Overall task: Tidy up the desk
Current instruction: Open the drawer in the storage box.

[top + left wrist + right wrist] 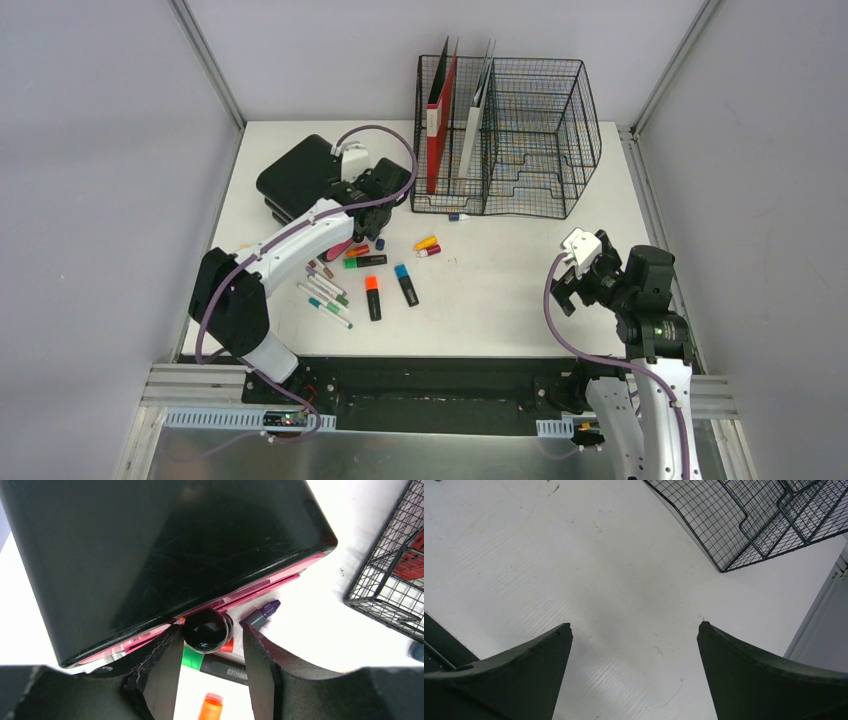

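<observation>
The left gripper (210,630) has its two fingers part-way closed on either side of a black round-ended thing (206,630). The left finger looks to touch it and the right finger stands a sliver off, so I cannot tell whether it is gripped. Right behind it lies a glossy black flat case (150,555) with a pink edge showing under its near side. Beneath the fingers lies a green-capped highlighter (212,662), nearer the camera is a blurred orange cap (210,707), and to the right is a purple-capped marker (262,612) beside the case. In the top view more lies near this arm on the desk (500,300): an orange-capped highlighter (373,297) and a blue-capped highlighter (405,284) side by side, two short markers, one yellow (426,242) and one red (430,251), and a loose bunch of thin pens (325,295) toward the left edge. The right gripper (634,630) stands wide open and holds nothing, above a bare patch on the right side of the white tabletop, well apart from the pens. At the far edge stands a black wire-mesh rack (540,130), with a red folder (440,120) and a white folder (475,115) upright in its left part.
</observation>
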